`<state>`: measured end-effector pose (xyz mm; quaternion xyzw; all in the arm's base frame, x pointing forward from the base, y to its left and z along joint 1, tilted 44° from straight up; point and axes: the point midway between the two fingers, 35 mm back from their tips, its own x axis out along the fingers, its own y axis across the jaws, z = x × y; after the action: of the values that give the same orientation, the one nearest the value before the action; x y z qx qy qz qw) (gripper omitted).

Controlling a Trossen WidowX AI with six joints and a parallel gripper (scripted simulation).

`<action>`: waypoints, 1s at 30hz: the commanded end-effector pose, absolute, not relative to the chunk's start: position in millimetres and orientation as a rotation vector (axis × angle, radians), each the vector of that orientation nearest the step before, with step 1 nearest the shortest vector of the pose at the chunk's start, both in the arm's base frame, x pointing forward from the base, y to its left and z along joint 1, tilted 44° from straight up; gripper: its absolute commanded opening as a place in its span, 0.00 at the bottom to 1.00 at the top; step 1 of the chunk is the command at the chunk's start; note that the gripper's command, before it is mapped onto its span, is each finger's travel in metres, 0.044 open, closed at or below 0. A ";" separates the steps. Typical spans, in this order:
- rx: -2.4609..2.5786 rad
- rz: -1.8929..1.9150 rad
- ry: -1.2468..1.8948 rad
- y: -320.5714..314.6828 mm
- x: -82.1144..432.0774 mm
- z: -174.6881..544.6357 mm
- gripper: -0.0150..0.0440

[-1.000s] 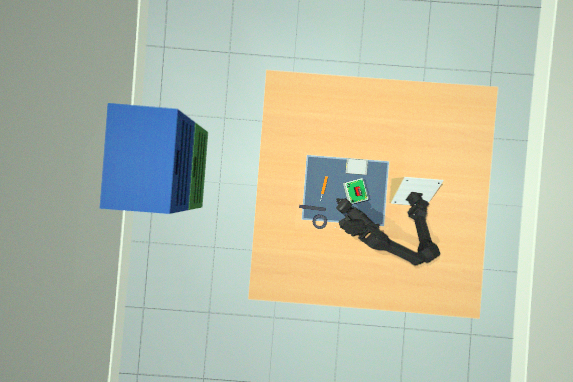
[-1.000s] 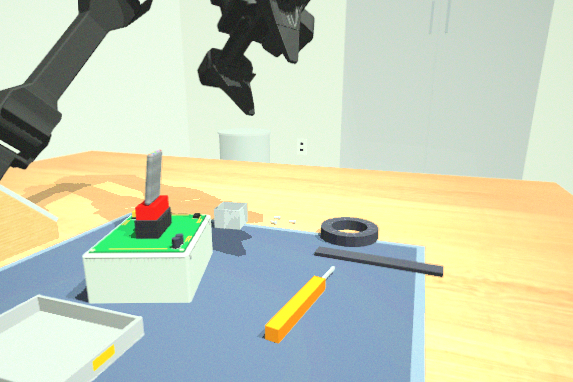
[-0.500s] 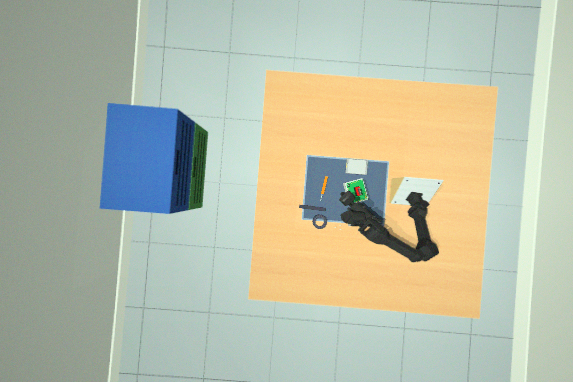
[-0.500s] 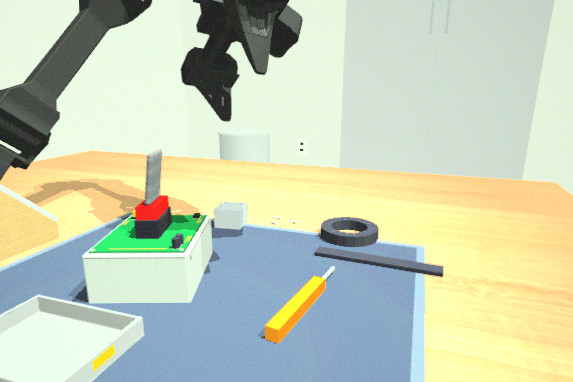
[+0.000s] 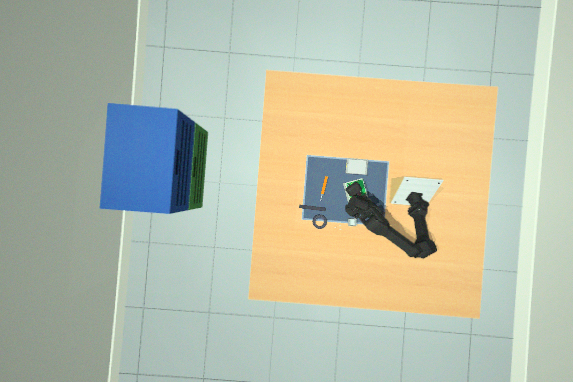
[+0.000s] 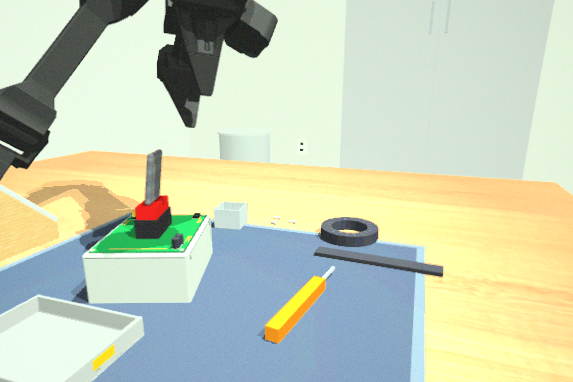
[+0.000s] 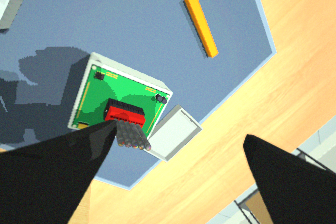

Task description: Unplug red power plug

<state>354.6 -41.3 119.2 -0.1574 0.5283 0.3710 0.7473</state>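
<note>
Red plug — blocky, seated in black rectangular socket.

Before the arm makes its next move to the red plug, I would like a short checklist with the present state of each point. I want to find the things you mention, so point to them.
1. Tool (image 6: 201, 111) (image 7: 179, 133) open: ok.
2. Nothing held between the fingers: ok.
3. Red plug (image 6: 152, 208) (image 7: 125, 116) out of its black socket (image 6: 151, 228): not ok, it sits in it.
4. Grey tray (image 6: 123, 336) (image 7: 185, 135) ready, with nothing inside: ok.
5. Plug already loosened: cannot tell.
</note>
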 end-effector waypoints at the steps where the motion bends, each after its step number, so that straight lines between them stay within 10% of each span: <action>1: -0.026 0.880 1.304 -62.2 310.2 89.3 0.98; 30: 0.243 0.923 1.359 -37.2 310.5 69.3 0.98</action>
<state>300.1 -43.7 67.0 0.1064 0.6039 0.4090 0.6758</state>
